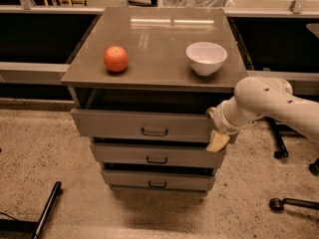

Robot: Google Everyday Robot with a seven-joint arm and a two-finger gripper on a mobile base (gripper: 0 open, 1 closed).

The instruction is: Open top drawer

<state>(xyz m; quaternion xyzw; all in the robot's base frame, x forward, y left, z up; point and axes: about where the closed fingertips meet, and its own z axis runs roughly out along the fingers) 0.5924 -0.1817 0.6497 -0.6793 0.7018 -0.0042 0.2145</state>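
Observation:
The top drawer (119,125) is the widest grey-taupe drawer of the cabinet, with a small dark handle (154,132) at its centre. It stands pulled out a little, with a dark gap under the cabinet top. My gripper (217,139) is at the drawer's right front corner, on the end of the white arm (264,103) coming in from the right. One tan fingertip (216,142) hangs down over the drawer front's right edge. The gripper is well right of the handle.
An orange (115,59) and a white bowl (206,58) sit on the cabinet top (154,34). Two narrower drawers (157,156) lie below. Office chair legs (286,203) stand at the right, a black bar (47,210) on the floor at the lower left.

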